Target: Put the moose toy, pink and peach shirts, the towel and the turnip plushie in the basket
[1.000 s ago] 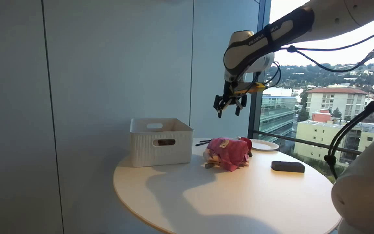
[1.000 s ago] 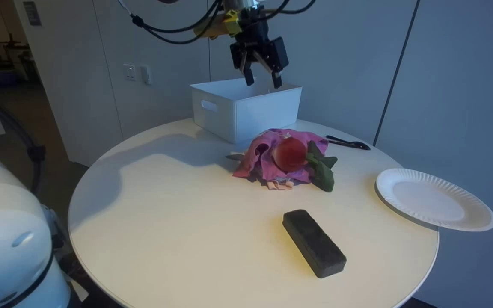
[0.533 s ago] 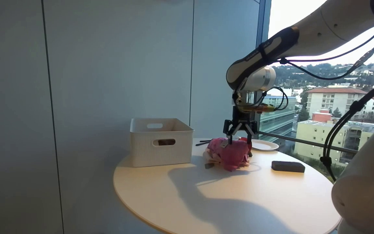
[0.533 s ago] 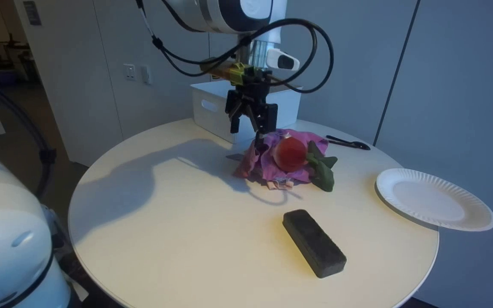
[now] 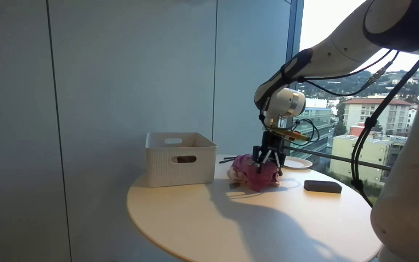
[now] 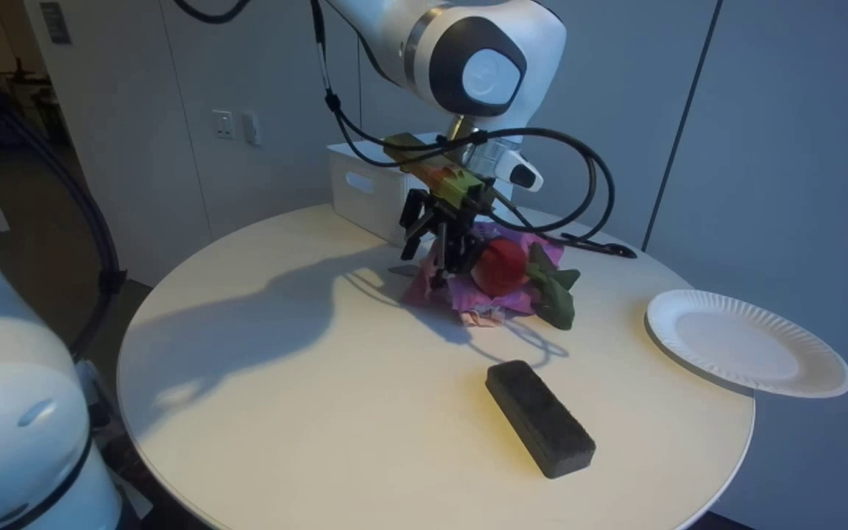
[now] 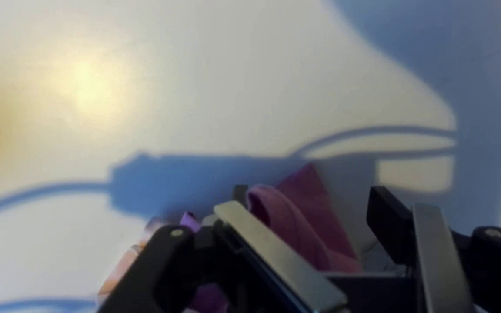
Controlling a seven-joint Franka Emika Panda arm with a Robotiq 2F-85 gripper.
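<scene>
The pink shirt [image 5: 244, 173] tops a crumpled heap on the round table. My gripper [image 5: 269, 171] points down into the heap's near side, in both exterior views. In the wrist view, a pink fold rises between the gripper's [image 7: 309, 195] parted fingers, and a gap shows before the right finger [image 7: 387, 221]. The turnip plushie [image 6: 501, 266], red with green leaves, lies against the pink cloth. Peach cloth [image 6: 483, 318], likely the peach shirt, peeks out underneath. I cannot make out the moose toy or towel. Beside the heap stands the white basket [image 5: 180, 173]; something brown shows through its slot.
A black block [image 6: 540, 419] lies on the table away from the basket. A paper plate [image 6: 744, 346] overhangs the table's edge. Black utensils [image 6: 604, 249] lie behind the heap. Cables loop around the wrist above the cloth.
The gripper has come down from above onto the heap, and its fingers have drawn somewhat closer together around the pink cloth. Heap and basket stay where they were.
</scene>
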